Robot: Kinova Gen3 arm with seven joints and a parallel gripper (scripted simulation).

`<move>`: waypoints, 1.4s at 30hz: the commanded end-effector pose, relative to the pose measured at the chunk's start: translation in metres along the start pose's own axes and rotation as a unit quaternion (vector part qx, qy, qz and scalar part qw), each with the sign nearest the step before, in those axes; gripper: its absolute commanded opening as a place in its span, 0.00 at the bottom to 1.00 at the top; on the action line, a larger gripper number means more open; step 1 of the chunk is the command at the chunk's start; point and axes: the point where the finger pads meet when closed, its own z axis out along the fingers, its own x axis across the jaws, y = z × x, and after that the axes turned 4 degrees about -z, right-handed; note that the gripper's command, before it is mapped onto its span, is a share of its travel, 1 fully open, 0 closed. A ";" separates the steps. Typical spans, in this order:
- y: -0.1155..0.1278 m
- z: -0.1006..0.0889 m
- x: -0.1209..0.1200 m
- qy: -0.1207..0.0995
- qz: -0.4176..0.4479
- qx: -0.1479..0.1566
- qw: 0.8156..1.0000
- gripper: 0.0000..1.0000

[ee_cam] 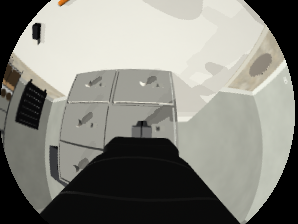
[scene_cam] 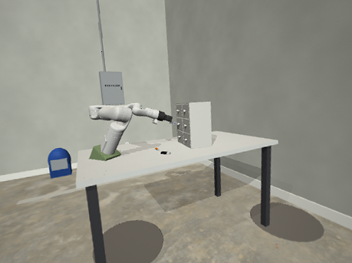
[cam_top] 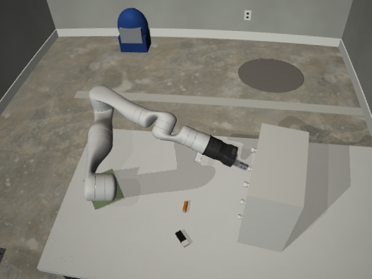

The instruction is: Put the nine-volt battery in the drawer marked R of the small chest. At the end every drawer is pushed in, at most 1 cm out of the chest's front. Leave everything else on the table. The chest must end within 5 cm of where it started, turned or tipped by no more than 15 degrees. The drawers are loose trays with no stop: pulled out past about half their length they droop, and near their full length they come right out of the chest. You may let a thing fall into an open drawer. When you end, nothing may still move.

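Observation:
A black and white block lies on the table in front of the chest, far from my gripper; it also shows in the exterior view (scene_cam: 164,153) and in the wrist view (ee_cam: 36,31). The small grey chest (cam_top: 278,183) stands at the right of the table, with all drawer fronts flush. My gripper (cam_top: 245,167) is shut and empty, its fingertips at a drawer front in the upper rows, right by a white knob (cam_top: 249,169). In the wrist view the fingertips (ee_cam: 141,129) press against that drawer front. I cannot read the drawer letters.
An orange cylindrical cell (cam_top: 185,206) lies on the table between the arm's green base (cam_top: 106,190) and the chest. More knobs (cam_top: 242,201) stick out of the chest's front. The table's front edge runs near the black and white block.

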 end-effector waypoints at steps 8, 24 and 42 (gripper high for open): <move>0.000 0.000 -0.001 -0.001 0.000 0.000 1.000 0.00; 0.000 0.000 -0.001 -0.001 0.000 0.000 1.000 0.00; -0.017 -0.047 0.001 -0.001 0.000 0.000 1.000 0.00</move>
